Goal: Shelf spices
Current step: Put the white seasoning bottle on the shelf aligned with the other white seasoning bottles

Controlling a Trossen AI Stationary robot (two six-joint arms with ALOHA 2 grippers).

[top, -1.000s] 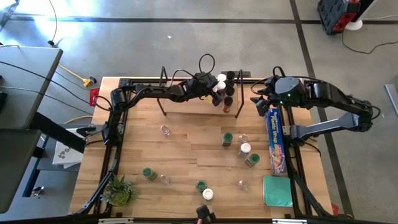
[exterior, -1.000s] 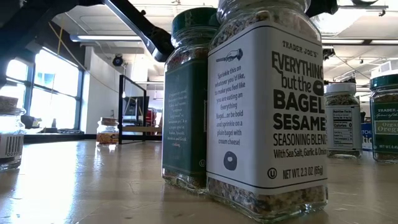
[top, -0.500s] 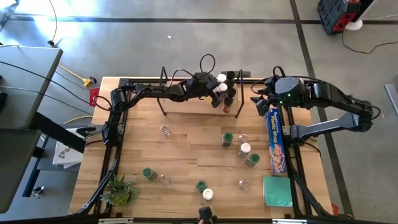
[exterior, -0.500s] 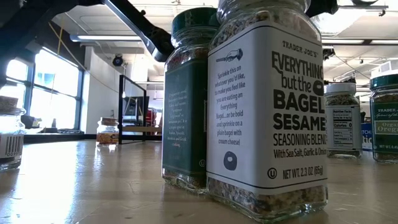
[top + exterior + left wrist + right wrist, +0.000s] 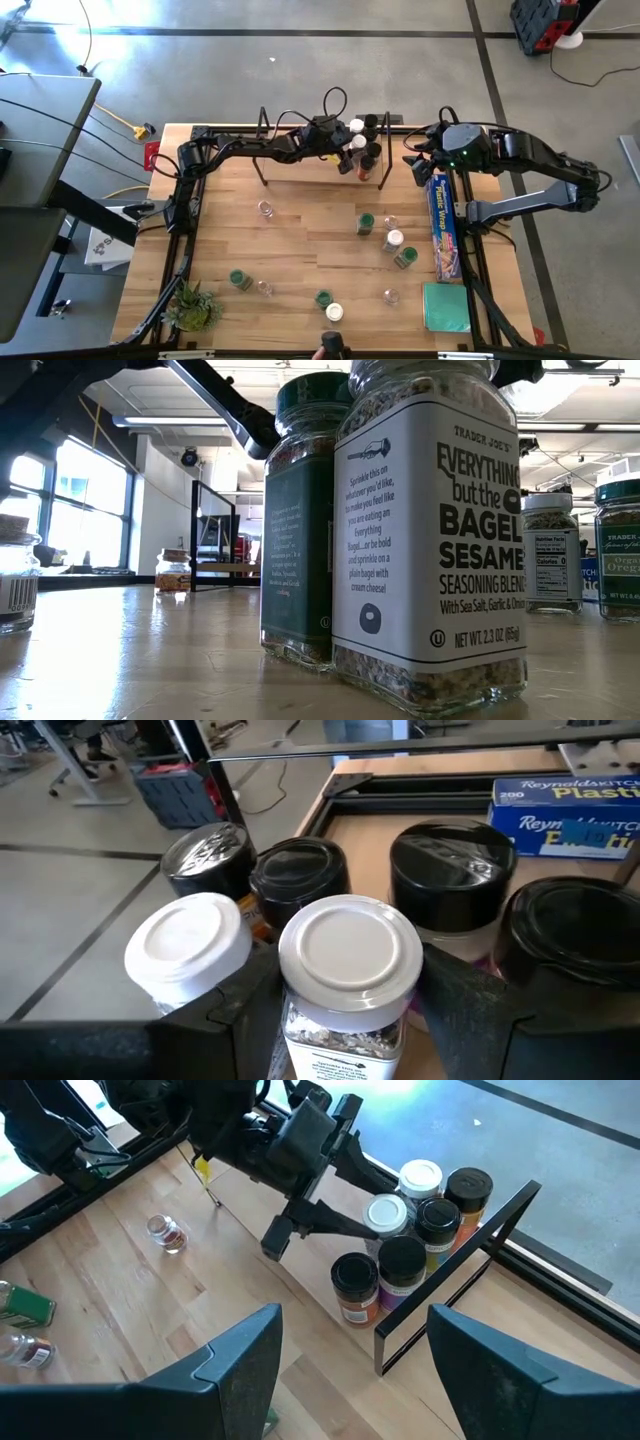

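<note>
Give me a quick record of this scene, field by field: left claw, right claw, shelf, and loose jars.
left claw: at the shelf, fingers either side of a white-lidded jar
right claw: open, empty, hovering right of the shelf
shelf: far side of table, jars clustered at its right end
loose jars: about ten on the table
wrap box: along right edge

The pale, wood-grained table (image 5: 300,240) carries small cylindrical glass spice jars with round green lids (image 5: 366,220), white lids (image 5: 394,238) and clear lids (image 5: 265,209), beside a long blue plastic-wrap box with yellow lettering (image 5: 443,225) and a flat teal-green pad (image 5: 445,306). On the pale wooden shelf board with thin black wire end frames (image 5: 455,1270) stand jars with glossy black lids (image 5: 452,865) and two with plain white lids (image 5: 350,952). The nearest jar's white label with black lettering (image 5: 430,530) shows speckled seasoning above and below it.
</note>
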